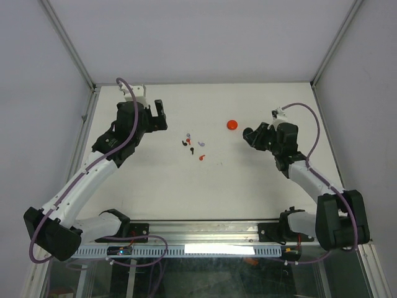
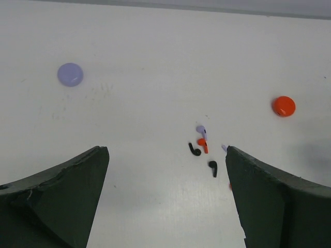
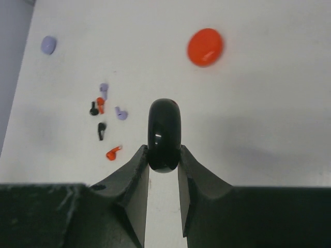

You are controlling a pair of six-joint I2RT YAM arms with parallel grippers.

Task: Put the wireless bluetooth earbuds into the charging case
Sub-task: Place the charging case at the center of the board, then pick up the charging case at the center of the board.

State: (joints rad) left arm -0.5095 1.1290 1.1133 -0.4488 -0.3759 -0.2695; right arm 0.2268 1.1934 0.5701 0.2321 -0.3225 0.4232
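The right fingers [image 3: 140, 168] fill the bottom of the right wrist view. They are closed on a black case [image 3: 164, 126] that stands on edge between their tips. Beyond it, on the white bench [image 3: 269, 103], a red case [image 3: 205, 46] lies flat, up and to the right. A lavender case [image 3: 48, 45] lies well off to the left, near the bench's edge.

The earbuds [image 3: 101, 130] lie loose on the bench in a small scatter left of the black case: two black, two red and two lavender, none in a case.

The left fingers [image 2: 67, 191] stand wide open with nothing between them. The scatter of buds lies just ahead of the gap, nearer the finger on the right of that view.

From above, the earbuds sit near the bench's middle, between the two arms, and the red case is closer to the right fingers.
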